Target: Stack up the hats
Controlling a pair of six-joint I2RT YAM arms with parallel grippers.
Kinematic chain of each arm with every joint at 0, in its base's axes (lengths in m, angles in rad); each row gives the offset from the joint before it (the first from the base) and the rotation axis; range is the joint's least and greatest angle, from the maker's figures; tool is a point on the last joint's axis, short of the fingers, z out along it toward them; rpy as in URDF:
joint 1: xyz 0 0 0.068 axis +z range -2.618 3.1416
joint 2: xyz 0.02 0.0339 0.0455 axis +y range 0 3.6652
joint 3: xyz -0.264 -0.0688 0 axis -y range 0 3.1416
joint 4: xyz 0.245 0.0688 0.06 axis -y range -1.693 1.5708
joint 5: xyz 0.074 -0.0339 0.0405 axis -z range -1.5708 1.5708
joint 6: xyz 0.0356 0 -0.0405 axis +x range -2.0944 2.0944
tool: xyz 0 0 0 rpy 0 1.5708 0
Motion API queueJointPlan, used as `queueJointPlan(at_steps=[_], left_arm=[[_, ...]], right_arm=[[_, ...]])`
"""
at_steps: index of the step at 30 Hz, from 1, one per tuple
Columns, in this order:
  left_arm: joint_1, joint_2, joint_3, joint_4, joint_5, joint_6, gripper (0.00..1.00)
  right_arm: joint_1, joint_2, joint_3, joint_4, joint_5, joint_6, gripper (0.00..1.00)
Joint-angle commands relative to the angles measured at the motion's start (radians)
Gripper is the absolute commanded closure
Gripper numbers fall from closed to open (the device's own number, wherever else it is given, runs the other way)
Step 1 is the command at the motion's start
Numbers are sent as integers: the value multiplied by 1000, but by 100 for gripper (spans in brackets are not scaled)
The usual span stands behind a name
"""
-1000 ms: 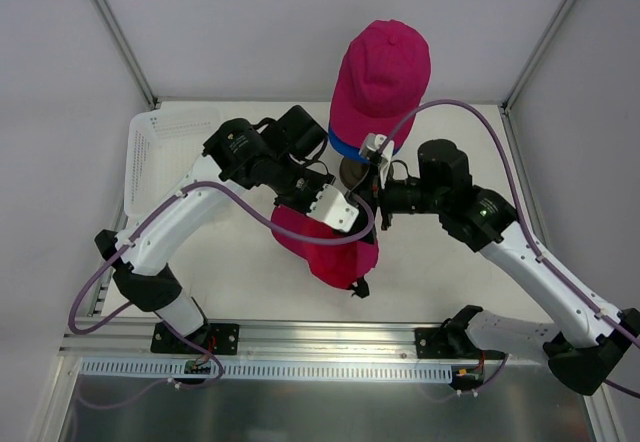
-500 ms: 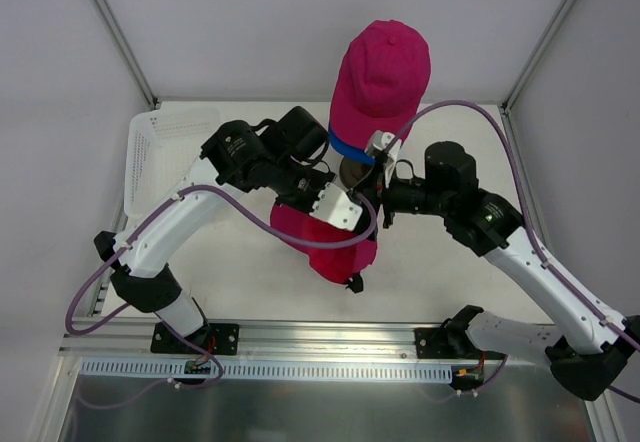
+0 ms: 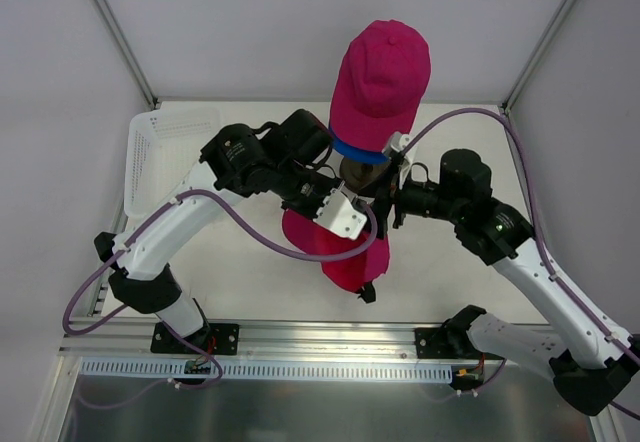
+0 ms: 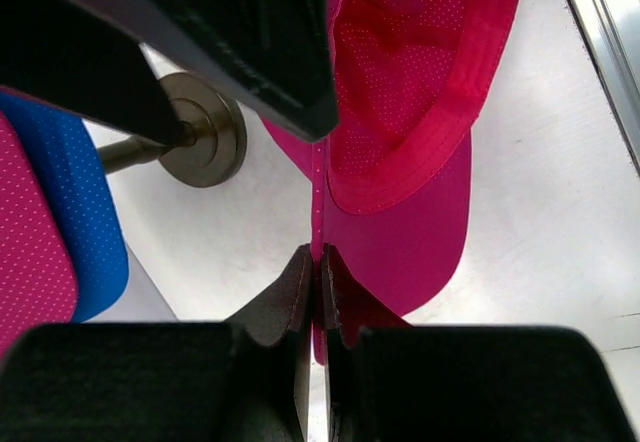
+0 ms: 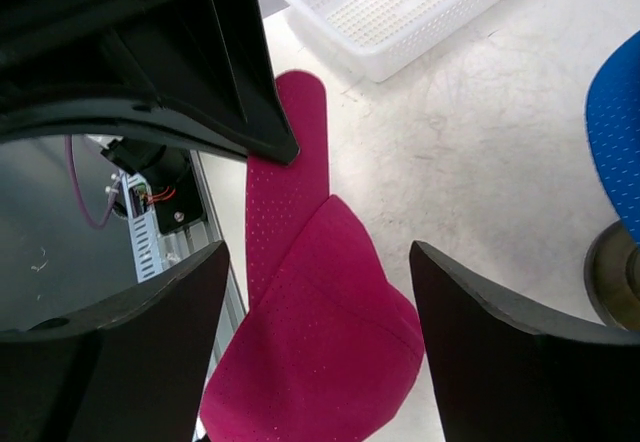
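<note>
A magenta cap (image 3: 381, 67) sits on top of the royal blue cap (image 3: 355, 149) on the mannequin head. Both show at the left of the left wrist view, the blue one (image 4: 85, 212) beside the pink one (image 4: 28, 262). My left gripper (image 3: 340, 227) (image 4: 320, 257) is shut on the edge of the second magenta cap (image 3: 350, 257) (image 4: 410, 112), which hangs open side up above the table. My right gripper (image 3: 393, 202) (image 5: 315, 262) is open and empty, just right of that cap, which shows between its fingers (image 5: 320, 352).
The head's dark stand base (image 3: 358, 173) (image 4: 205, 142) stands just behind the held cap. A white perforated basket (image 3: 165, 152) (image 5: 400, 2) sits at the far left. Enclosure walls close the back and sides; a metal rail (image 3: 330, 337) runs along the near edge.
My left gripper has carried the held magenta cap a little to the right and nearer. My right gripper has shifted right and back toward the stand.
</note>
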Motion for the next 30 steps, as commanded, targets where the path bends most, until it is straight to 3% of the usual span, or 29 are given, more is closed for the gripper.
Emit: queueJointPlan(at_steps=[1, 10, 16, 17, 20, 23, 26, 27, 28, 30], left_arm=[[-2, 3, 48, -82, 34, 5, 100], [-2, 13, 97, -76, 54, -13, 100], [-2, 27, 118, -74, 90, -24, 100], [-2, 30, 123, -56, 98, -51, 100], [-2, 44, 129, -31, 123, -123, 98], [26, 41, 135, 12, 159, -215, 96], [125, 10, 138, 77, 284, -351, 95], [159, 0, 140, 104, 305, -398, 89], [196, -20, 143, 149, 334, -444, 69], [341, -48, 141, 208, 464, -597, 49]], right_arm=[[3, 17, -22, 35, -66, 8, 25], [24, 93, -34, 35, 1, -12, 35], [27, 139, -2, 35, 44, -7, 71], [26, 142, 4, 35, 46, -6, 81], [23, 136, 21, 38, 38, 2, 96], [-3, 122, 43, 47, 14, 28, 100], [-52, 107, 67, 72, -8, 75, 100], [-69, 103, 73, 75, -12, 88, 100], [-85, 100, 84, 81, -18, 100, 100], [-140, 88, 89, 93, -48, 137, 100]])
